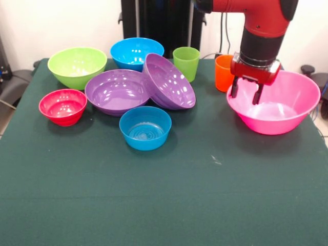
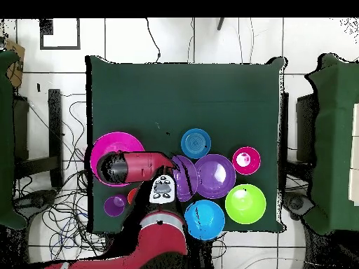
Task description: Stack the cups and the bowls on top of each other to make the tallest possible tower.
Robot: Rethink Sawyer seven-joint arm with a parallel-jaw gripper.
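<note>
Gripper (image 1: 246,95) hangs spread inside the pink bowl's (image 1: 292,110) back rim. I'd straddle that rim squarely, then pinch, since glossy plastic probably slips.

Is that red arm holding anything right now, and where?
Nothing. The end effector hangs open inside the pink bowl, its fingers apart with nothing between them.

near half of table (image 1: 164,205) bare; far half crowded: bowl cluster (image 1: 133,92) on one side, pink bowl (image 1: 287,110) on the other.
</note>
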